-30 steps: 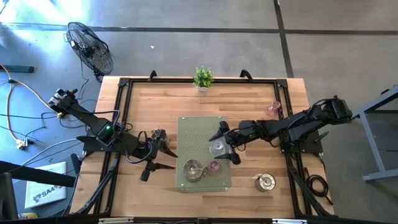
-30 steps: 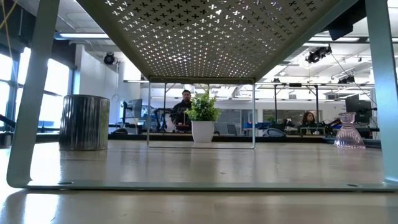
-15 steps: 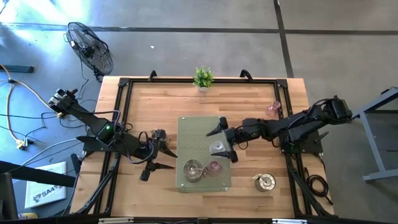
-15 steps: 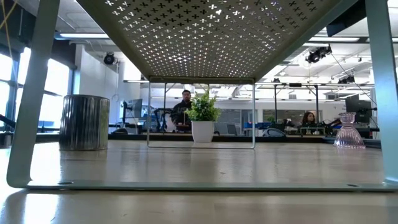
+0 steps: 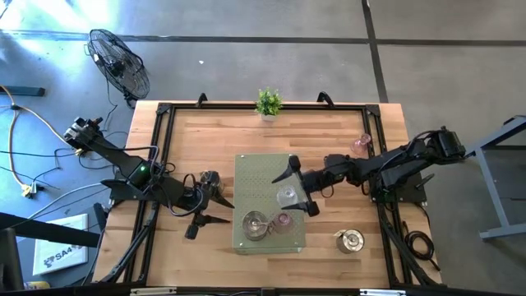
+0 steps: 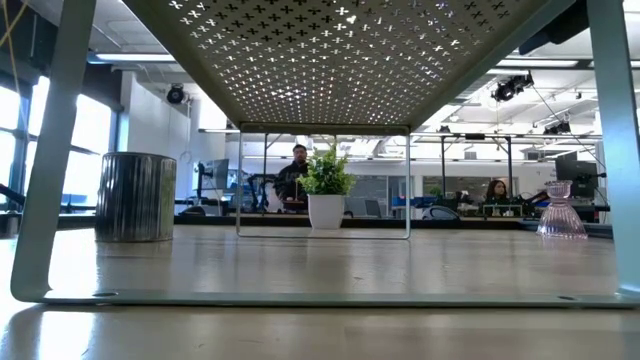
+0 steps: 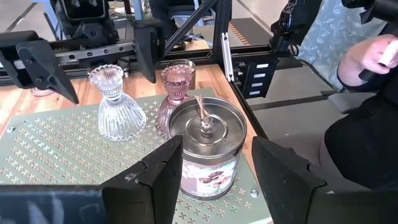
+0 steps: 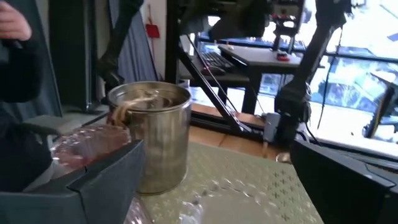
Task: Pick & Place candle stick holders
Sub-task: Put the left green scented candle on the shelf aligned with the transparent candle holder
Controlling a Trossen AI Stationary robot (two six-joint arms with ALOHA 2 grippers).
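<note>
Progress, judging from the layout: three holders sit on the green rack (image 5: pixel 255 168) mid-table, three are off it

On the rack, near edge: clear glass (image 5: pixel 287 196), pink glass (image 5: pixel 282 220), silver tin (image 5: pixel 254 224). In the left wrist view they bunch together, tin (image 7: pixel 205 146) nearest, pink one (image 7: pixel 175 93) and clear one (image 7: pixel 114 102) just behind it

Off the rack: second tin (image 5: pixel 209 180) on the wood left of the rack, third tin (image 5: pixel 350 240) at the near right, second pink glass (image 5: pixel 362 145) by the right edge. In the low view that pink one (image 6: pixel 562 211) and a tin (image 6: pixel 136 196) stand on bare table, plant (image 6: pixel 326 196) at the far edge between them

Right gripper (image 5: pixel 295 188) is over the rack with fingers spread wide, straddling the clear glass but not touching it that I can see; holding nothing. In its own view the fingers (image 8: pixel 106 177) stand far apart with the tin (image 8: pixel 153 134) ahead

Left gripper (image 5: pixel 212 200) waits just left of the rack, next to the second tin. Fingers (image 7: pixel 165 171) part open with only a gap between them, nothing held

So about half done if the rack is the target. Left to do: two tins, one pink glass. The clear one looks placed; I can't tell which is next
</note>
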